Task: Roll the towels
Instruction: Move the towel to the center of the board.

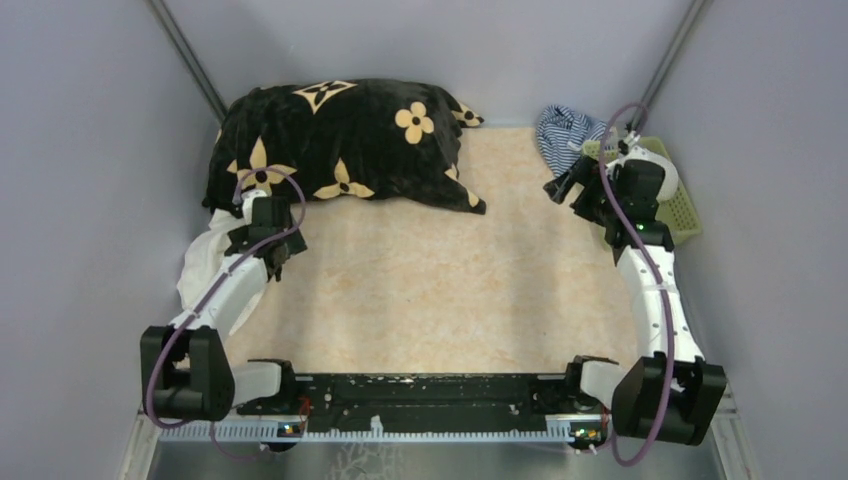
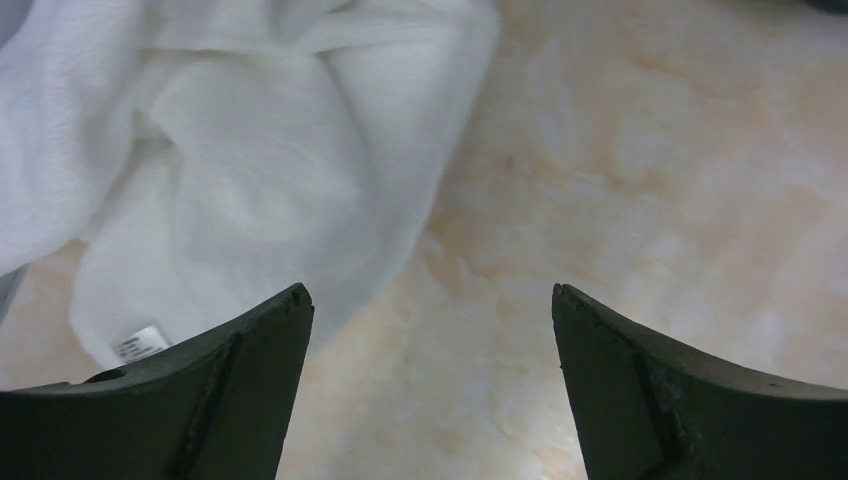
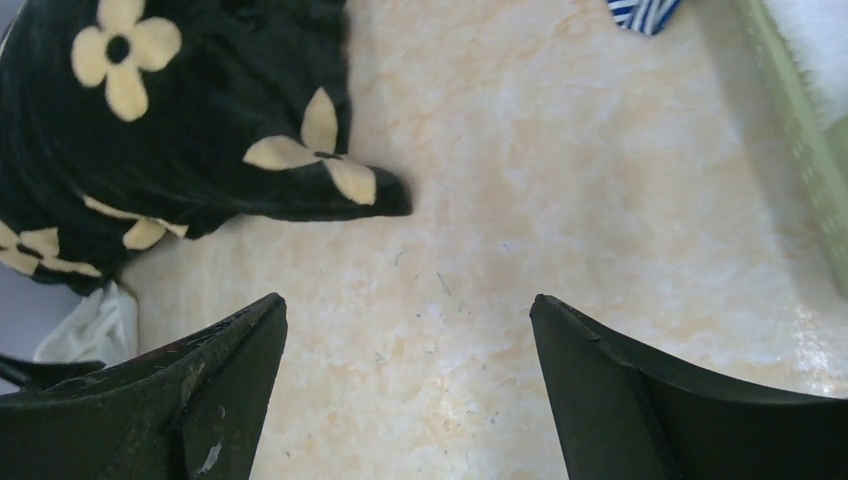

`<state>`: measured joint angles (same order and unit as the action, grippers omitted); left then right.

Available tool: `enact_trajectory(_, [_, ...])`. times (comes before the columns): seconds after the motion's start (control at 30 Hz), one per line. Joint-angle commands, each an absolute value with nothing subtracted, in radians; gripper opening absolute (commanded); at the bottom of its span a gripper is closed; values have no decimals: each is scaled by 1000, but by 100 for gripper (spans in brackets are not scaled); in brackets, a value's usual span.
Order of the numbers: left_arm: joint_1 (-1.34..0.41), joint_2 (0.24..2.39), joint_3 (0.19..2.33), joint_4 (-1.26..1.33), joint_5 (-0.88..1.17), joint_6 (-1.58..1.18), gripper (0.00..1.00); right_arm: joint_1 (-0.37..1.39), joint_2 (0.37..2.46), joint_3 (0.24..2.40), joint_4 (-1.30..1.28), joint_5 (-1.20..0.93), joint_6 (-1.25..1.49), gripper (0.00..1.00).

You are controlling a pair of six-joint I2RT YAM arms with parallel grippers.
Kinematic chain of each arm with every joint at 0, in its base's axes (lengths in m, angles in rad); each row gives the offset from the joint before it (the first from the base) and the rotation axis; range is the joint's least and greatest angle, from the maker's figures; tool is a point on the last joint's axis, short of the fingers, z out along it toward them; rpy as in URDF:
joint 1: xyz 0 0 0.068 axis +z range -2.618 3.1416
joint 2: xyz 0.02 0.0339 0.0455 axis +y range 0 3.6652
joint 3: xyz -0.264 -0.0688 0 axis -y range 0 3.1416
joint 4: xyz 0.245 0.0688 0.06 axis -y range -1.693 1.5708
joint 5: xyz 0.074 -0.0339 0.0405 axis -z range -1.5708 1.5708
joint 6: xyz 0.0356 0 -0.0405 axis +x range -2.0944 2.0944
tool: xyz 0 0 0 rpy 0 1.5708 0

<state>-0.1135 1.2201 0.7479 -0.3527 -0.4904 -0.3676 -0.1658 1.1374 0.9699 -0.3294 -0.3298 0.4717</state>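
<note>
A crumpled white towel [image 1: 205, 262] lies at the table's left edge, in front of the pillow and partly under my left arm. In the left wrist view the towel [image 2: 250, 190] fills the upper left, with a small label at its near corner. My left gripper [image 1: 276, 258] is open and empty over bare table just right of the towel [image 2: 430, 300]. My right gripper [image 1: 562, 187] is open and empty, held above the table at the back right [image 3: 408, 305]. A bit of the towel shows far left in the right wrist view [image 3: 95, 330]. White cloth [image 3: 820, 40] lies in the basket.
A black pillow with tan flowers [image 1: 340, 140] lies at the back left. A blue-and-white striped garment [image 1: 565, 135] sits at the back right beside a green basket [image 1: 685, 210]. Grey walls close in on both sides and the back.
</note>
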Motion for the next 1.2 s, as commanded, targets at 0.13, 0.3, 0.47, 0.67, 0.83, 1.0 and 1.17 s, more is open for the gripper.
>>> enact_trajectory(0.13, [102, 1429, 802, -302, -493, -327, 93, -34, 1060, 1001, -313, -325, 368, 91])
enact_trajectory(0.3, [132, 1622, 889, -385, -367, -311, 78, 9, 1040, 1000, -314, -316, 336, 91])
enact_trajectory(0.47, [102, 1671, 882, -428, -97, -323, 35, 31, 1010, 988, -314, -305, 307, 91])
enact_trajectory(0.67, [-187, 1608, 840, -413, 142, -488, 14, 52, 1010, 989, -312, -307, 291, 91])
enact_trajectory(0.83, [-499, 1628, 975, -321, 304, -673, 22, 73, 1036, 1002, -312, -340, 286, 91])
enact_trajectory(1.0, [-714, 1701, 1281, -389, 284, -639, 55, 105, 1072, 1012, -327, -361, 277, 90])
enact_trajectory(1.17, [-713, 1592, 1266, -401, 183, -577, 69, 140, 1120, 1022, -377, -386, 281, 89])
